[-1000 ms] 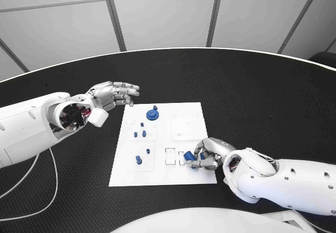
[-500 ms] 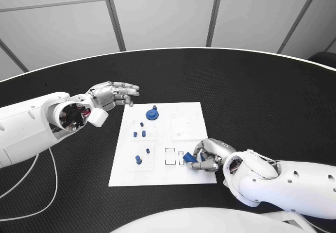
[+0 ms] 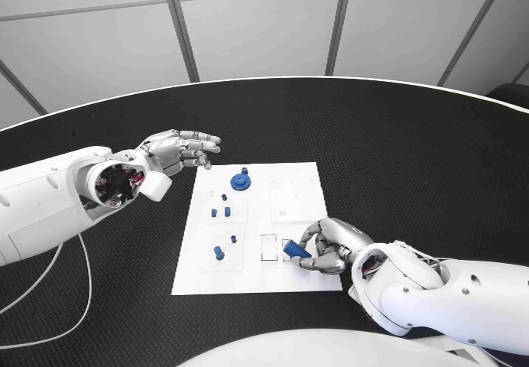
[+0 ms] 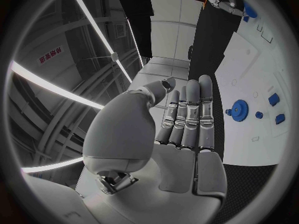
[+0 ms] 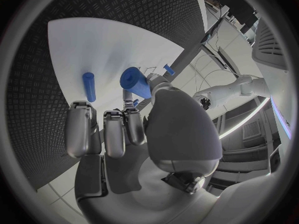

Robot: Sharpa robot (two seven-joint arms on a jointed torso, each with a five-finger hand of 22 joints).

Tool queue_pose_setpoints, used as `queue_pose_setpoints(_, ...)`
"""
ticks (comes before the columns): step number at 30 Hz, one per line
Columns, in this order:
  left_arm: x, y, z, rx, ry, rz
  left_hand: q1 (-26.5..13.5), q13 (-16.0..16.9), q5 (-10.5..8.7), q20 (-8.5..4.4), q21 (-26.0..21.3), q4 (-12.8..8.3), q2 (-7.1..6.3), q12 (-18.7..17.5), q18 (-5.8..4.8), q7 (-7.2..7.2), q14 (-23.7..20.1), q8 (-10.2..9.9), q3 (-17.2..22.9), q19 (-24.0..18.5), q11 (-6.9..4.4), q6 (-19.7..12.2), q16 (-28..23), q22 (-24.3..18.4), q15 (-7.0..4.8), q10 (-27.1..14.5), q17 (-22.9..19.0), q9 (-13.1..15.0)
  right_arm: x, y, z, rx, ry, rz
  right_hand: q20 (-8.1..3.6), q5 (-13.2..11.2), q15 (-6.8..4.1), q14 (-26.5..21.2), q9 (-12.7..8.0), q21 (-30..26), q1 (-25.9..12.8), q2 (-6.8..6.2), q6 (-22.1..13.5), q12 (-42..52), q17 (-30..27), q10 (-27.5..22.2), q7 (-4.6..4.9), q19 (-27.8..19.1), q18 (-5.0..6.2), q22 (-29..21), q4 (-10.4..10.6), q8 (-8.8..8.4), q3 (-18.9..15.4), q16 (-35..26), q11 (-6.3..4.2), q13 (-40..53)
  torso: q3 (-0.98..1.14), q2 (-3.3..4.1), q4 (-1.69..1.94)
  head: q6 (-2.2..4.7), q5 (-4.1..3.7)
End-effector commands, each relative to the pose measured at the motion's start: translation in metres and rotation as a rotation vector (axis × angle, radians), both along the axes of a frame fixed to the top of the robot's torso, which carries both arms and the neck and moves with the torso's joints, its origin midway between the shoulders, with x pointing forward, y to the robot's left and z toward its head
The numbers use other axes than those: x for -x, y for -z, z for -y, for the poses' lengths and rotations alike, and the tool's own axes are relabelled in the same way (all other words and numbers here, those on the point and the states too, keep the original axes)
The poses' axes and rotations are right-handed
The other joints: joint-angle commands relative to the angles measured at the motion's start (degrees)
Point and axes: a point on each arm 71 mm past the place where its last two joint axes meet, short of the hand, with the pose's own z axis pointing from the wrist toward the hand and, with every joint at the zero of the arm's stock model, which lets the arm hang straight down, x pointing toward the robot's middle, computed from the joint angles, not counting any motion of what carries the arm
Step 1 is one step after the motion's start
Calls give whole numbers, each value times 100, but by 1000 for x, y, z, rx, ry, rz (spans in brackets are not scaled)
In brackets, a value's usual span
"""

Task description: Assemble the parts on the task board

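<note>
R hand (image 3: 326, 246) held a blue part (image 3: 294, 249) at the task board's (image 3: 297, 172) near edge; its fingers hid the part's base. L hand (image 3: 176, 149) hovered off-board, fingers apart, prob. empty. Wrist view showed a blue peg (image 5: 89, 86).

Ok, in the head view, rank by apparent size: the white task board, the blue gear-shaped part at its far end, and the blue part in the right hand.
1. White task board, by far the largest.
2. Blue gear-shaped part and the blue part pinched by the right hand: they look alike, and fingers hide some of the held one, so I won't rank them.
</note>
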Motion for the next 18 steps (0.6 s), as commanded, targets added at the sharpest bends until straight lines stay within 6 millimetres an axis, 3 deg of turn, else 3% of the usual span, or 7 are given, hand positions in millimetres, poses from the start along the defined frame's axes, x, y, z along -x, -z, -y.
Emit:
queue_pose_setpoints(1, 0, 0, 0, 0, 1, 0, -17, -9, 14, 19, -27, 9, 34, 25, 99, 88, -26, 24, -20, -12, 2, -36, -13, -6, -6, -27, -5, -5, 0, -1, -1, -10, 4, 0, -34, 47, -31, 563, 23, 28, -68, 10, 145, 33, 1302, 110, -96, 322, -71, 573, -2, 39, 54, 20, -48, 737, 2, 3, -1, 6, 2)
queue_pose_setpoints(11, 0, 0, 2, 2, 6, 0, -17, -9, 14, 19, -27, 9, 34, 25, 99, 88, -26, 24, -20, -12, 2, -36, -13, -6, -6, -27, -5, -5, -7, -1, -13, -41, 1, -2, -52, 85, -51, 565, 53, 37, -334, -5, 214, 30, 1312, 127, -123, 324, -74, 590, 9, 79, 190, 25, -71, 759, -8, 6, 19, 6, 17)
queue_pose_setpoints(18, -1, 0, 4, 2, 9, -1, -17, -9, 14, 19, -27, 9, 34, 25, 99, 88, -26, 24, -20, -12, 2, -36, -13, -6, -6, -27, -5, -5, -17, 5, -24, -47, -3, -33, -71, 65, -75, 567, 104, 49, -561, -3, 287, 39, 1323, 151, -162, 328, -76, 609, 7, 145, 287, 30, -100, 790, -31, 15, 33, 9, 35)
